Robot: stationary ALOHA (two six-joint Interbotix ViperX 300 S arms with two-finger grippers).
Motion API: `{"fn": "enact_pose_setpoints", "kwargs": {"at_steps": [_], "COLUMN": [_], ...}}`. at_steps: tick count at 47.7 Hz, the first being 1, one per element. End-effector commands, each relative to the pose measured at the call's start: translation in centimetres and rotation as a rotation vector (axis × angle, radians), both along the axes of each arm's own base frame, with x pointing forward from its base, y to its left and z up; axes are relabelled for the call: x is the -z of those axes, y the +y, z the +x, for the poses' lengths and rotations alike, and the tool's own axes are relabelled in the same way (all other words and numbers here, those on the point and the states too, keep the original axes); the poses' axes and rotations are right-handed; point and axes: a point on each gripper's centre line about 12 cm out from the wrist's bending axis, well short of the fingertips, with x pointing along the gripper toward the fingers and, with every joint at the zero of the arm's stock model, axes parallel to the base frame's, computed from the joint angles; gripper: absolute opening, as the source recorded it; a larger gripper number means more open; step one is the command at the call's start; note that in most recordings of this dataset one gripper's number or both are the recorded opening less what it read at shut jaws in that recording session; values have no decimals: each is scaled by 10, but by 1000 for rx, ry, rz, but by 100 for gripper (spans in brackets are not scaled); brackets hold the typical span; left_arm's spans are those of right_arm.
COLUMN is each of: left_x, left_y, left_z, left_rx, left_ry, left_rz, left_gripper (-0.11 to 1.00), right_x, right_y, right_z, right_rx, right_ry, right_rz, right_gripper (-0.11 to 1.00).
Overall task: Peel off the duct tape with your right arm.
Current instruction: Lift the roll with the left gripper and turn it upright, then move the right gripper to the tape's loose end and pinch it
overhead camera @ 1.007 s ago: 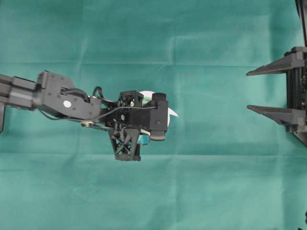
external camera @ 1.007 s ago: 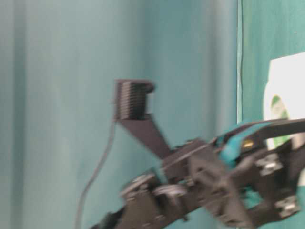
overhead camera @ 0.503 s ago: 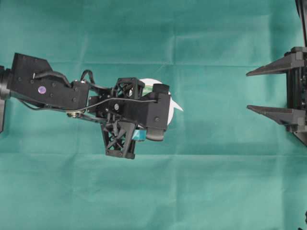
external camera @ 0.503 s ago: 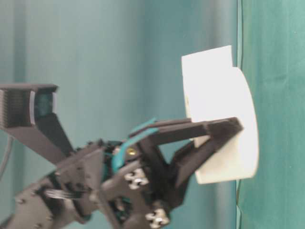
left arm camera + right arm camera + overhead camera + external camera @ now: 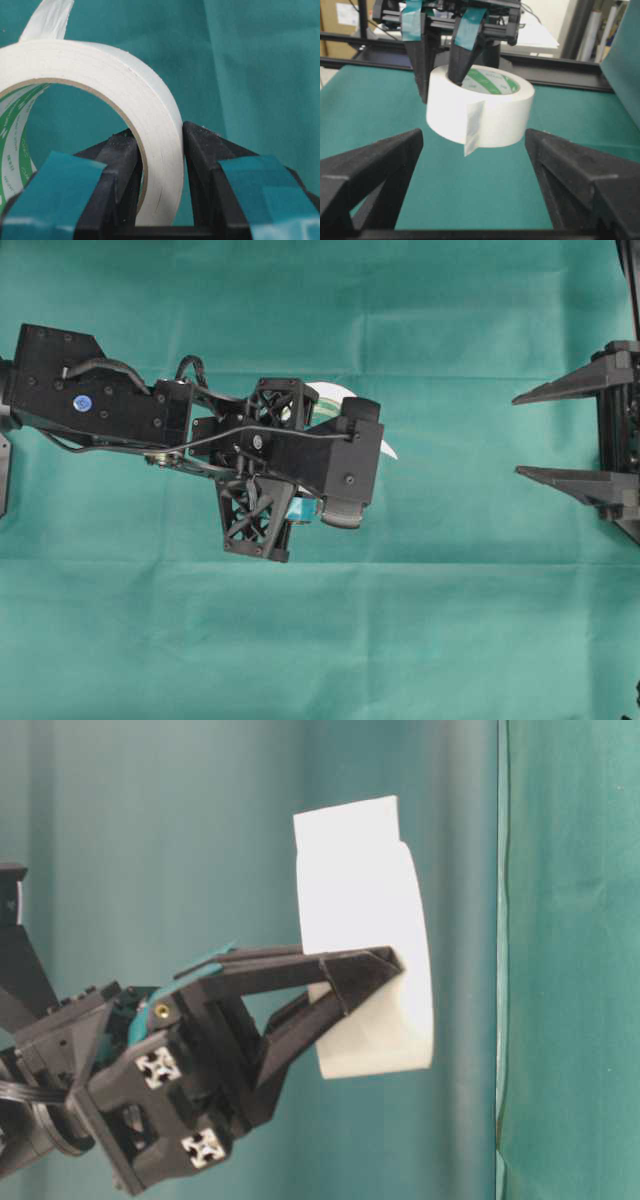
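Left end effector (image 5: pixel 395 970) is pinched on the wall of the duct tape (image 5: pixel 480 107), held clear of the table; ahead, the right end effector (image 5: pixel 520 435) is spread, the tab (image 5: pixel 472 127) not yet peeled

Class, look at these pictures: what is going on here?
The left hand grips the wall of the duct tape, one finger inside the ring and one outside, holding it above the green cloth. The loose tab faces the right hand, which waits open at the far side, not touching the tape.
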Motion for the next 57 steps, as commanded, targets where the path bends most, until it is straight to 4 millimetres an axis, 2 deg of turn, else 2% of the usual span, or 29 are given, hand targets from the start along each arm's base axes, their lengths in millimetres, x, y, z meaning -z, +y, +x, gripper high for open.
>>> {"fn": "enact_pose_setpoints", "kwargs": {"at_steps": [1, 15, 45, 57], "left_x": [-20, -17, -19, -18], "left_y": [2, 2, 2, 1], "left_z": [3, 5, 5, 5], "left_rx": [-2, -3, -2, 0], "left_ry": [-55, -49, -55, -55], "left_rz": [1, 0, 1, 1], "left_gripper": [23, 23, 23, 23], "right_x": [-7, 3, 29, 34], "right_y": [1, 2, 3, -1], "right_z": [6, 26, 94, 110], "right_rx": [-7, -7, -5, 7], "right_ry": [-12, 51, 128, 154], "right_rz": [14, 39, 34, 31], "right_gripper": [76, 76, 76, 76]}}
